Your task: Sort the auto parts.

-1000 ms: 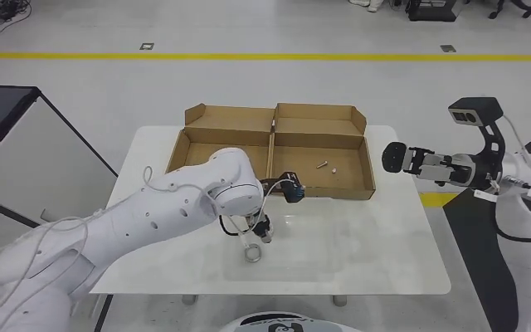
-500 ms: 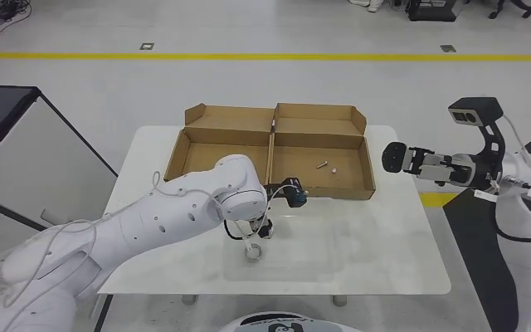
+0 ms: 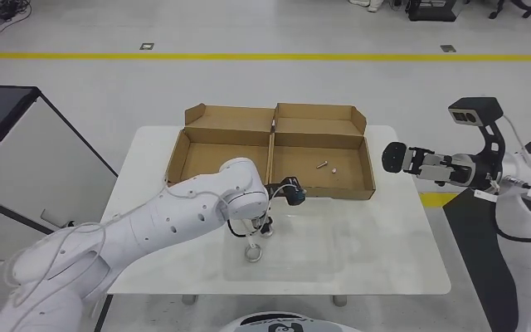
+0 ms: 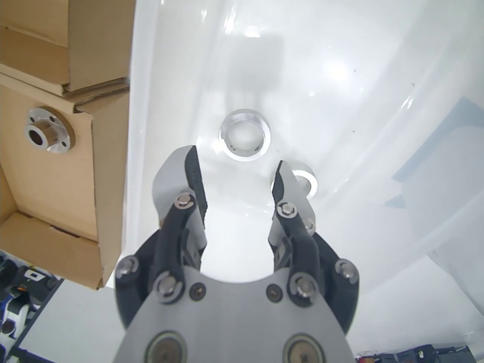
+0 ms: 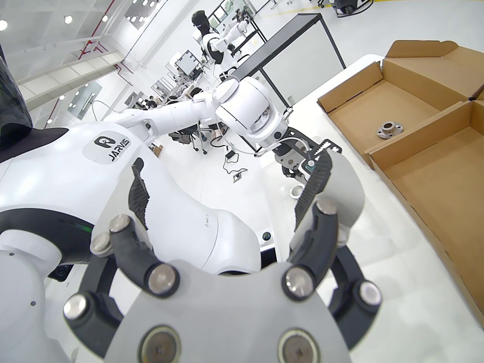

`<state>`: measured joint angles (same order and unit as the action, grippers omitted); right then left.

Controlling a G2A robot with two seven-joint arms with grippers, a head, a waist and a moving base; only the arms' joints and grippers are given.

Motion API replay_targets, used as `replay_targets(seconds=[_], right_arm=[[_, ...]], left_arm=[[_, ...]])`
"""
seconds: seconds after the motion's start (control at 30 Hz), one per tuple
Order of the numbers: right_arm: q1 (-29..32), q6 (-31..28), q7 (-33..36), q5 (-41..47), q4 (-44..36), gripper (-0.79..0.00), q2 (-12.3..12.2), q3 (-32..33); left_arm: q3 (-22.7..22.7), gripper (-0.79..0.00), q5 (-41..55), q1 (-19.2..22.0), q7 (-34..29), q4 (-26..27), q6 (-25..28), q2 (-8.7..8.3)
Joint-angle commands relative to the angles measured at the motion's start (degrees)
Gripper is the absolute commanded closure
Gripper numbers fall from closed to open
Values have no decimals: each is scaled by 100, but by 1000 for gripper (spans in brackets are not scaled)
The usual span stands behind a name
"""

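White table (image 3: 373, 249), cardboard box (image 3: 315, 112) along its far side.
Left gripper (image 4: 236, 155) hangs half open by a metal ring (image 4: 244, 135) just in front of the box; right gripper (image 5: 232, 160), fingers apart, waits beside the box.

The table (image 4: 340, 58) has a glossy white top that mirrors the lights. The box (image 4: 53, 198) on it is matt brown cardboard, rough at the cut edges. Beside the box, a ring (image 4: 244, 135) and a second ring (image 4: 308, 176) are smooth, bright metal. Inside the box, the flange (image 4: 49, 134) is duller machined metal. The left gripper (image 4: 236, 164) has brushed metal fingers with black ribbed pads (image 4: 194, 179).
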<state>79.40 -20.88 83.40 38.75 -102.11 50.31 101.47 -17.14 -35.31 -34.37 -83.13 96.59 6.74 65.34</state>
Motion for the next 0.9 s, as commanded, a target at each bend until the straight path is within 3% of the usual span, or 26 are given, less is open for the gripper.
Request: replay_targets(seconds=[0.0, 0.87], right_arm=[[0, 0, 0, 0, 0, -785, 0, 0], [0, 0, 0, 0, 0, -785, 0, 0]], left_arm=[[13, -372, -74, -53, 53, -80, 25, 11], [53, -317, -769, -455, 108, -317, 215, 167]])
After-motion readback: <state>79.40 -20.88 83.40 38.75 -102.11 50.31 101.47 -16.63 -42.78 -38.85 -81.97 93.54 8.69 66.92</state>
